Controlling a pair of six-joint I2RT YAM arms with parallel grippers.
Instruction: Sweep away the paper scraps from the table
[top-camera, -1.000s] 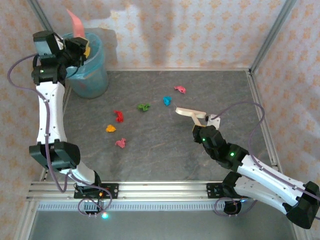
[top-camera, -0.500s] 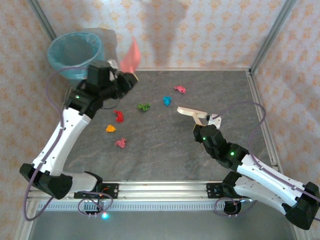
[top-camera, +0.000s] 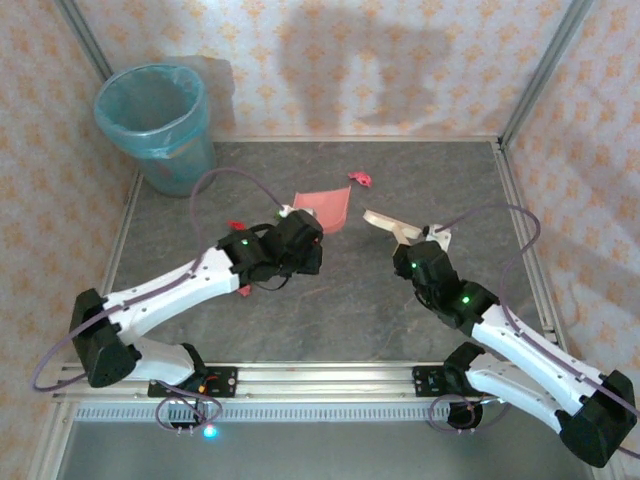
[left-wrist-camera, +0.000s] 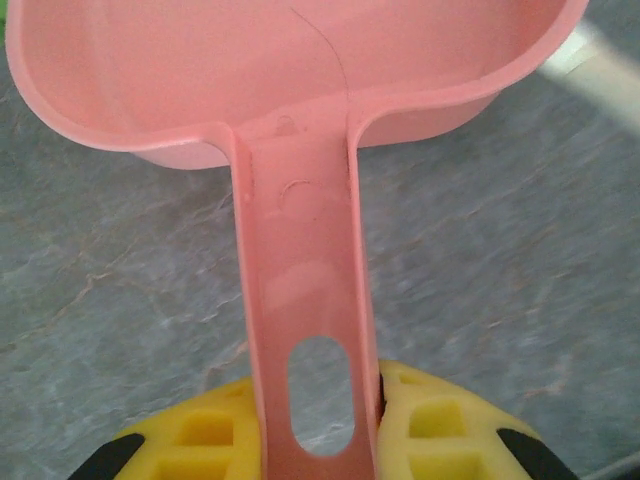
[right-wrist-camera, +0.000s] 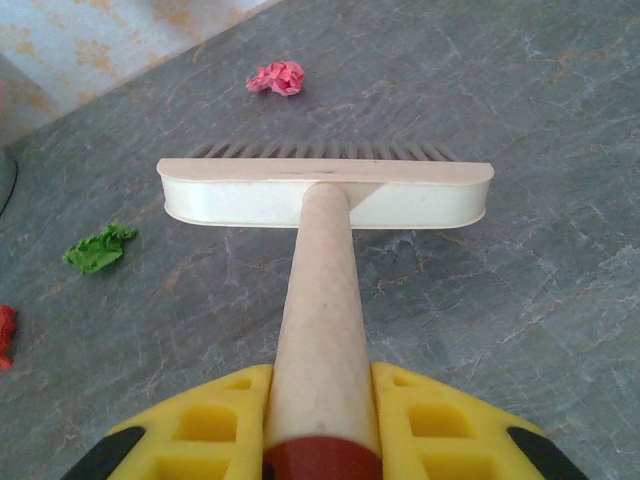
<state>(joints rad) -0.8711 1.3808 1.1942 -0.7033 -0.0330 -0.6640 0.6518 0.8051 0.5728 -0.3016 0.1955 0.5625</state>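
A left pincer (left-wrist-camera: 320, 440) pinches the handle of a pink dustpan (top-camera: 325, 208) and a right pincer (right-wrist-camera: 320, 430) pinches a brush (right-wrist-camera: 325, 192), both mid-way across the worktop (top-camera: 350, 320), while paper scraps (right-wrist-camera: 277, 77) (a pink one beyond the brush, green and red to its left) lie unswept, so the job seems far from done.

A robotics test cell, folks: aluminium rails (top-camera: 330, 378) frame a grey marbled bench (top-camera: 350, 320), peach patterned wall panels (top-camera: 400, 70) box it in, left arm (top-camera: 170, 290) and right arm (top-camera: 520, 345) bolted up front.
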